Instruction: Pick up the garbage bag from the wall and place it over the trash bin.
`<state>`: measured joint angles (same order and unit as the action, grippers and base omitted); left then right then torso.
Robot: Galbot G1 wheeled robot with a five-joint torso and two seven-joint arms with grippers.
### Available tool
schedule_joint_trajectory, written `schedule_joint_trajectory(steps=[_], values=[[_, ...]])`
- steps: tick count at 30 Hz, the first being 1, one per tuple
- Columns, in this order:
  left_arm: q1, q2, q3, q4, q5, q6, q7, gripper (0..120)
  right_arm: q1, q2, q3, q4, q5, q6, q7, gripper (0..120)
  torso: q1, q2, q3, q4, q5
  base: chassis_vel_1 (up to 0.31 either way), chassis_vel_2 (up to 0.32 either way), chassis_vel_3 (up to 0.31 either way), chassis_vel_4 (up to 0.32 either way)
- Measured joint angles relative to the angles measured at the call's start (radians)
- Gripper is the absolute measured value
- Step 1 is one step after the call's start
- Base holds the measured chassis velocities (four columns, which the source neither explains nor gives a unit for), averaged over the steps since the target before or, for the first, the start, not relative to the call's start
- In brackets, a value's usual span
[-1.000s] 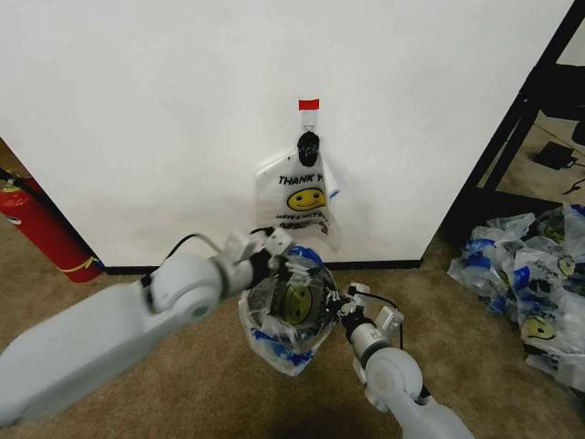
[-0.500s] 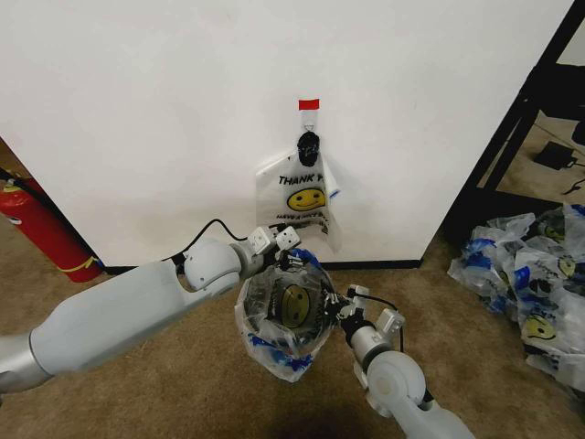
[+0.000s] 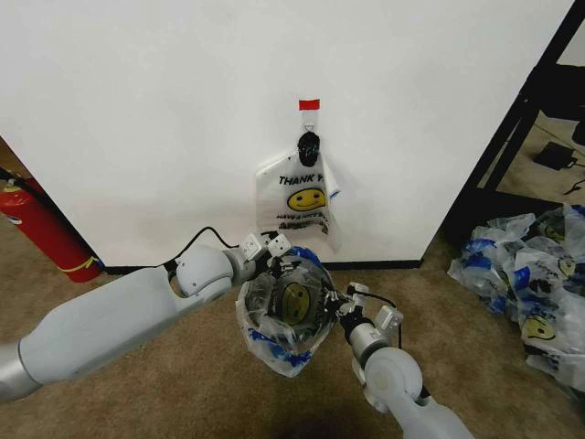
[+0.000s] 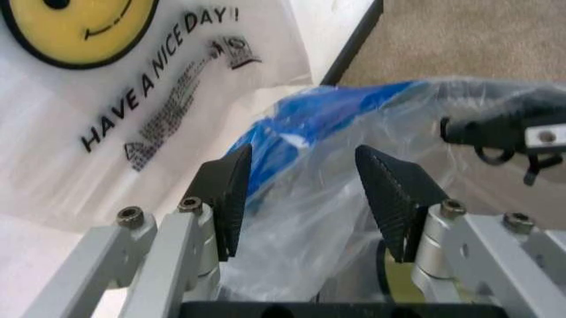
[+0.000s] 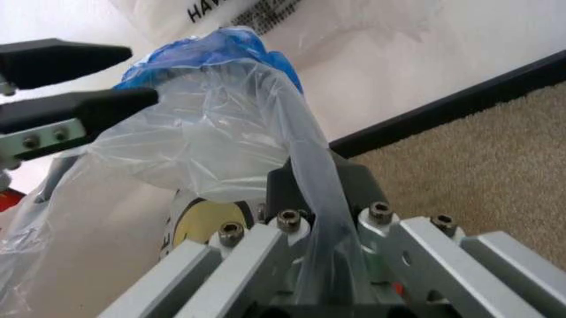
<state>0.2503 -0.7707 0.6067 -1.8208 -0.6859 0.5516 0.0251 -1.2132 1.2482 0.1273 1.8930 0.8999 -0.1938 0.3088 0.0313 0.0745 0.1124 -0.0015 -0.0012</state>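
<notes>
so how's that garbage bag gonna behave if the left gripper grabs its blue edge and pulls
Probably floppy: the garbage bag is thin, see-through film that sags and wrinkles between the grippers. Likely very light, since one strip pinched in the right gripper holds it up. It may slip or stretch; the open left gripper straddles bunched, glossy blue trim with little to bite.

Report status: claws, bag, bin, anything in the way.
Right claw shut on bag rim. Left claw open at the blue handle. Bag draped over bin. Another bag hangs on wall hook behind.
</notes>
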Motion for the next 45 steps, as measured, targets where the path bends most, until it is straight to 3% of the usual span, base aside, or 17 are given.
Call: schedule_joint_trajectory(steps=[6,13,15,20,33,45], values=[[-0.002,-0.024,-0.004,0.019,0.007,0.002,-0.01,49,-0.003,-0.001,0.002,0.0,0.0,-0.001,0.001,1,0.0,0.0,0.0,0.0,0.0,0.0,0.0,0.0,0.0],[-0.007,-0.028,-0.001,0.035,0.02,0.002,-0.01,19,0.001,-0.009,0.001,0.006,0.007,-0.004,0.004,1,0.0,0.0,0.0,0.0001,0.0,0.0,0.0,0.0,0.0],[-0.008,-0.028,0.0,0.037,0.02,0.002,-0.01,18,0.001,-0.01,0.0,0.007,0.008,-0.005,0.005,1,0.0,0.0,0.0,0.0001,0.0,0.0,0.0,0.0,0.0],[-0.013,-0.033,0.007,0.044,0.016,0.002,-0.01,0,0.002,-0.012,-0.001,0.011,0.011,-0.008,0.008,1,0.0,0.0,0.0,0.0001,0.0,0.0,0.0,0.0,0.0],[-0.088,-0.062,0.053,0.026,-0.039,0.015,-0.032,0,-0.004,-0.014,-0.005,0.008,-0.011,-0.008,0.001,1,0.0,0.0,0.0,0.0001,0.0001,0.0,0.0,0.0,0.0],[-0.181,-0.088,0.114,0.162,-0.1,0.025,-0.013,0,-0.056,-0.048,-0.02,0.022,-0.111,0.037,-0.105,1,0.0,0.0,0.0,0.0001,0.0,0.0,0.0,0.0,0.0]])
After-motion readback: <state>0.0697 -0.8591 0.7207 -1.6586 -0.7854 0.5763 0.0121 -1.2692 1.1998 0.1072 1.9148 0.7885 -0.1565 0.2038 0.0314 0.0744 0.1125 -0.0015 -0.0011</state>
